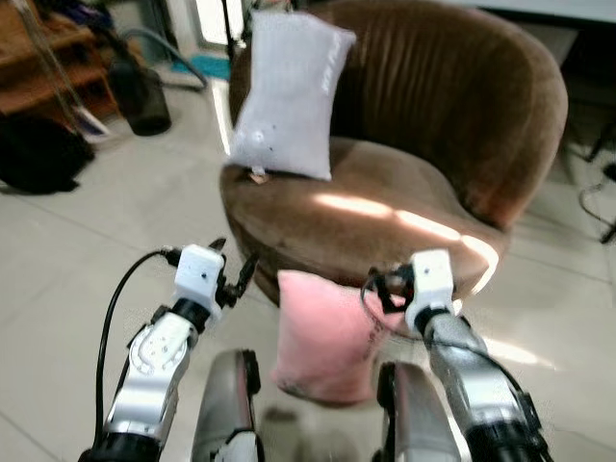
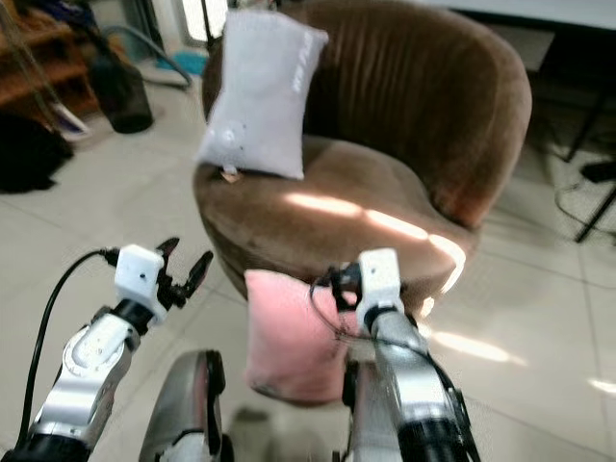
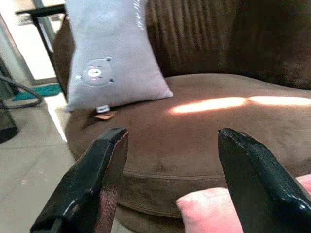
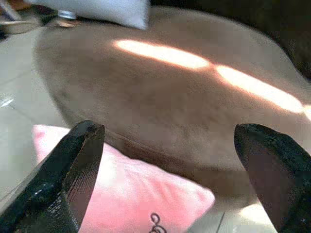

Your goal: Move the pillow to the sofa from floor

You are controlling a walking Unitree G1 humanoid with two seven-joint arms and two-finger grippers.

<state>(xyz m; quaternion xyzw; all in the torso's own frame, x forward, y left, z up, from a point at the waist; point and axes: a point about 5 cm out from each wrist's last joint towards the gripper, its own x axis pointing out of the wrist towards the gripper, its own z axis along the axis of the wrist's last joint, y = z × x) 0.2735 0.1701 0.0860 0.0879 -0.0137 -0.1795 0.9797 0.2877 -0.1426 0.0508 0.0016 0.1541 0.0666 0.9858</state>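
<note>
A pink pillow [image 1: 322,337] stands on the floor, leaning against the front of the brown round sofa [image 1: 443,135]. A grey pillow [image 1: 289,91] with a bear print leans on the sofa's left arm. My left gripper [image 1: 233,269] is open, left of the pink pillow's top and apart from it. My right gripper [image 1: 383,286] is open at the pillow's upper right corner, just above it. In the left wrist view the pink pillow [image 3: 214,213] lies below the fingers; in the right wrist view the pink pillow [image 4: 141,194] lies under the spread fingers.
A dark bin [image 1: 142,96] and a wooden shelf [image 1: 43,67] stand at the back left, with a black bag [image 1: 38,154] on the floor. Cables and furniture legs [image 1: 602,183] lie at the right. Pale tiled floor [image 1: 77,260] surrounds the sofa.
</note>
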